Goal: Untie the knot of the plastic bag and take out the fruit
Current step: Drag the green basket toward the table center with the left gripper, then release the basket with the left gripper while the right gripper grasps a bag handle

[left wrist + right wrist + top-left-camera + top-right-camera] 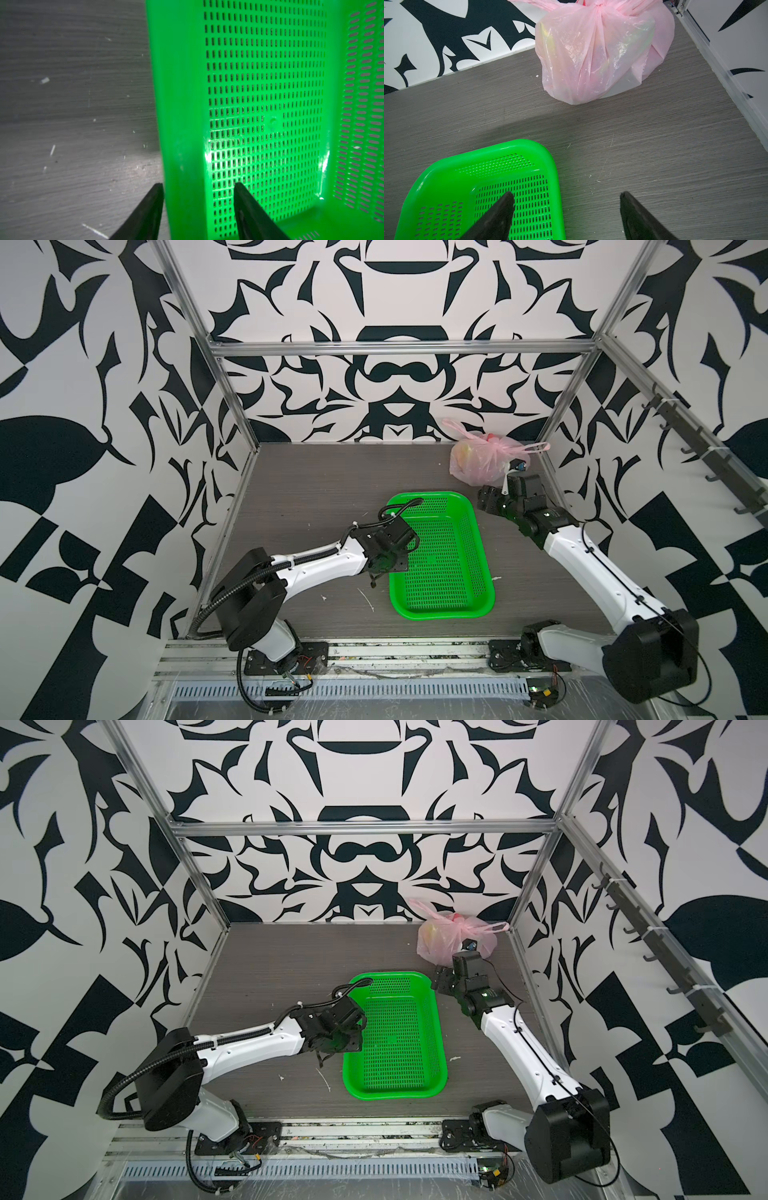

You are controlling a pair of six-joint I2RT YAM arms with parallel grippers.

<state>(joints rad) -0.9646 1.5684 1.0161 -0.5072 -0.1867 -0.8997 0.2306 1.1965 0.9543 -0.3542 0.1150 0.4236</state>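
So the plastic bag sits in the upper right of both top views, tucked into the back corner of the worktop. The knot is on top and tied. Its two handle loops stick out sideways, so the long axis runs roughly left to right across the frame. The fruit is all inside, and you only get yellowish and pink smudges through the film.

The right pincer is spread wide with nothing in it. It hangs by the back right corner of the green basket, and the bag is straight ahead of it, near but apart, with a strip of bare worktop between. The left pincer is parted too. It straddles the basket's long side wall, one finger outside and one inside, and I don't think it's pinching anything.

My read is that the right arm is clearly the nearer one. The left has the whole basket between it and the bag. Whichever arm goes for the knot has to come up over the bag, since the knot is on top rather than on the side facing the pincer.
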